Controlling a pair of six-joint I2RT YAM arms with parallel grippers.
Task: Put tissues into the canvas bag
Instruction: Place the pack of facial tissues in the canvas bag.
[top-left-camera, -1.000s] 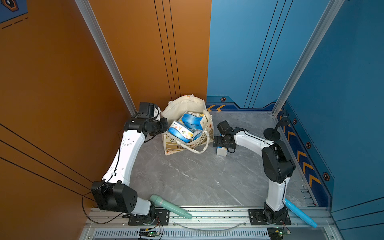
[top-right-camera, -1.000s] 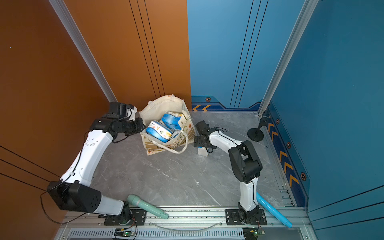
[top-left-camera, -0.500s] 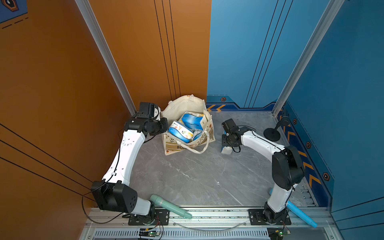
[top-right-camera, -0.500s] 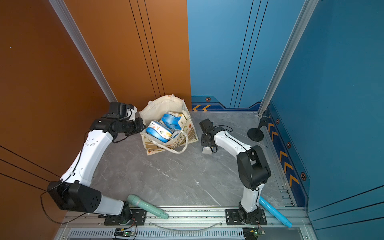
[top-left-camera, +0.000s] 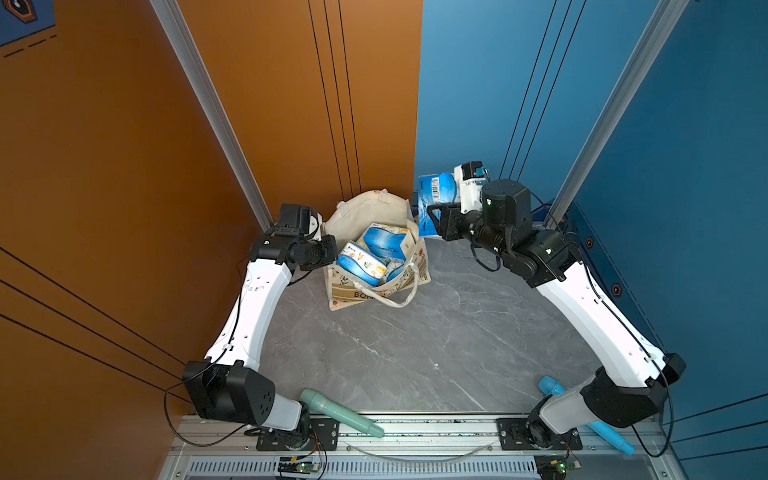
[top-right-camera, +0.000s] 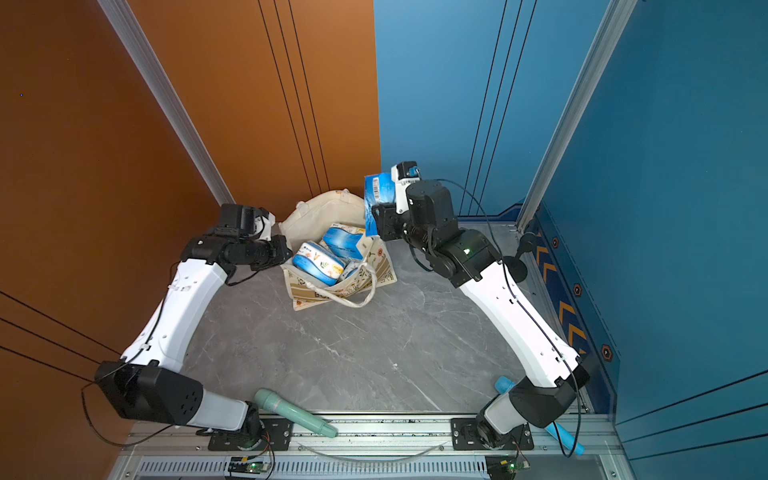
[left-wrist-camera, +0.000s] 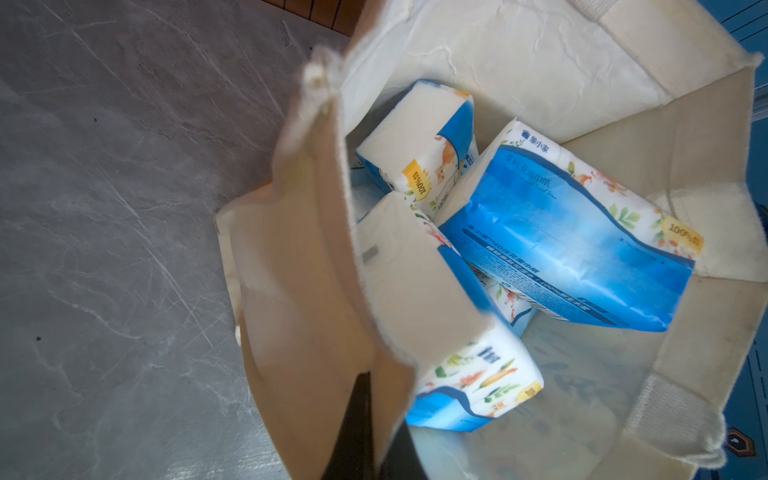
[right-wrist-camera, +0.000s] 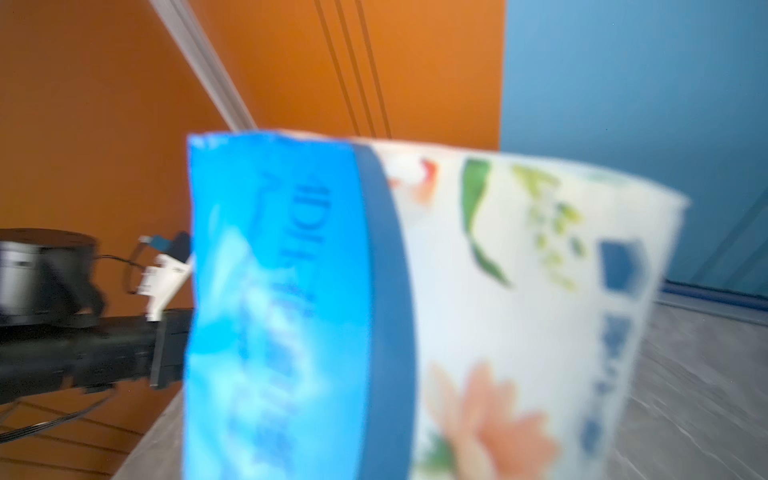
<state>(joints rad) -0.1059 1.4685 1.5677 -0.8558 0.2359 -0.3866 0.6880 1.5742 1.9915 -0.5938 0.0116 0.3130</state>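
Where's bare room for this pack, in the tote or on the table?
Inside the cream canvas bag, bare floor shows on the side away from the left gripper; the blue-and-white tissue packs crowd the gripper's side. Outside, the grey marble table lies bare between both arms, from the bag's front to the teal cylinder.

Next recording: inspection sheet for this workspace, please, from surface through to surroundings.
Surface: grey marbled tabletop.
Job's things: canvas bag stands open at the far middle; tissue packs lie inside; held pack is raised beside its rim.
Clutter: teal cylinder by the left base; light-blue cylinder by the right base; black stand far right.
Grippers: left gripper, jaws shut on the canvas bag's rim; right gripper, jaws shut on the held pack.
Cables: black cable loops at the left base; wrist cable hangs under the right arm.
Surroundings: orange wall panels, blue wall panels, metal rail in front.
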